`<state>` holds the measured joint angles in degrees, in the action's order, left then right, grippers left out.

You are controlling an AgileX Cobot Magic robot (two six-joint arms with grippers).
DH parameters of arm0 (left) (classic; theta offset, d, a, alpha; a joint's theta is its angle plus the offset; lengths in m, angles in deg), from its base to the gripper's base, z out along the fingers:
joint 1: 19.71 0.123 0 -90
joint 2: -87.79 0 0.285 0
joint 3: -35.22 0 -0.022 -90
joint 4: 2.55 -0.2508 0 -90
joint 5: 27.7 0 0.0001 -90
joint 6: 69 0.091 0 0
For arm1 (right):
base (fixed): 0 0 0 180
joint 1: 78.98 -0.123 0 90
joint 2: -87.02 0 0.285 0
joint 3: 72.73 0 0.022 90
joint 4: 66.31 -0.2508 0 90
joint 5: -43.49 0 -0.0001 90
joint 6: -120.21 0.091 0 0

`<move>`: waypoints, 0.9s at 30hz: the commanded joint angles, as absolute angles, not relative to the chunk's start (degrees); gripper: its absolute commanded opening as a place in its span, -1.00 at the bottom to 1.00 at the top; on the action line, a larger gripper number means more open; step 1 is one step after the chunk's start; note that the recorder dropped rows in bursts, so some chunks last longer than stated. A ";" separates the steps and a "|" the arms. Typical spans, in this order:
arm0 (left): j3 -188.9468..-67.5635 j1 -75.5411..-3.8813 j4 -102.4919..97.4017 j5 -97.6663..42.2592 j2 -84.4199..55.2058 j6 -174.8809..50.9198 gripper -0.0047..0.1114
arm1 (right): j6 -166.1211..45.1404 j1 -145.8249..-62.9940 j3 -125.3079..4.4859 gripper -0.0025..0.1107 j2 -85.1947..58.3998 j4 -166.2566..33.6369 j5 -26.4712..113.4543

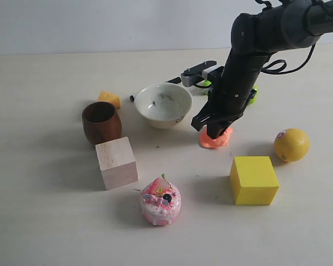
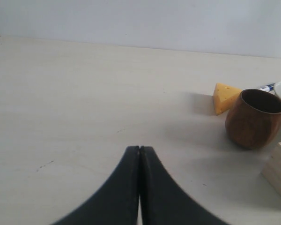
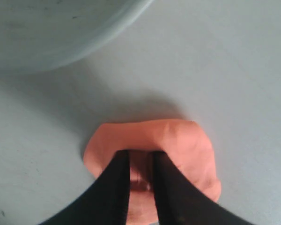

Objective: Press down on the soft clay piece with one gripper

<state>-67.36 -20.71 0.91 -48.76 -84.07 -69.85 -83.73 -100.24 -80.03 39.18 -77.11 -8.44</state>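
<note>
Two arms work this table (image 1: 39, 221), and only the right one shows in the exterior view, reaching down so the right gripper (image 3: 141, 174) has its nearly closed fingers, a narrow gap between them, touching the soft clay piece (image 3: 182, 145) directly beneath its tips. Just beyond the gripper sits the white bowl (image 1: 163, 104). The left gripper (image 2: 139, 154) hovers over bare tabletop, fingers pressed together and holding nothing, with the wooden cup (image 2: 254, 119) off to its side.

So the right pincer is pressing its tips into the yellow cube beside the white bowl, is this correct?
Not the cube. The right pincer presses its tips into the soft clay piece beside the white bowl, as the right wrist view shows. The yellow cube sits apart, untouched.
</note>
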 commanded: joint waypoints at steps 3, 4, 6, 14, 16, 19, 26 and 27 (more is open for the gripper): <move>-67.56 -21.05 0.89 -48.14 -84.42 -70.22 -0.92 | -83.60 -100.34 -79.90 -0.39 39.20 -78.30 -7.66; -67.56 -21.05 0.89 -48.14 -84.42 -70.22 -0.92 | -83.60 -100.34 -79.90 -0.37 39.20 -78.28 -7.66; -67.56 -21.05 0.89 -48.14 -84.42 -70.22 -0.92 | -83.60 -100.34 -79.90 -0.36 39.20 -78.28 -7.66; -67.56 -21.05 0.89 -48.14 -84.42 -70.22 -0.92 | -83.60 -100.34 -79.90 -0.37 39.20 -78.60 -7.57; -67.56 -21.05 0.89 -48.14 -84.42 -70.22 -0.92 | -83.60 -100.34 -79.90 -0.37 38.98 -78.91 -7.57; -67.56 -21.05 0.89 -48.14 -84.42 -70.22 -0.92 | -83.60 -100.34 -79.90 -0.37 38.49 -79.45 -7.57; -67.56 -21.05 0.89 -48.14 -84.42 -70.22 -0.92 | -83.60 -100.34 -79.90 -0.47 37.58 -79.58 -7.63; -67.56 -21.05 0.89 -48.14 -84.42 -70.22 -0.92 | -83.60 -100.34 -79.90 -0.52 37.58 -79.46 -7.64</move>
<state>-67.36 -20.71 0.91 -48.76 -84.07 -69.85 -83.63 -100.24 -80.03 38.20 -79.25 -8.17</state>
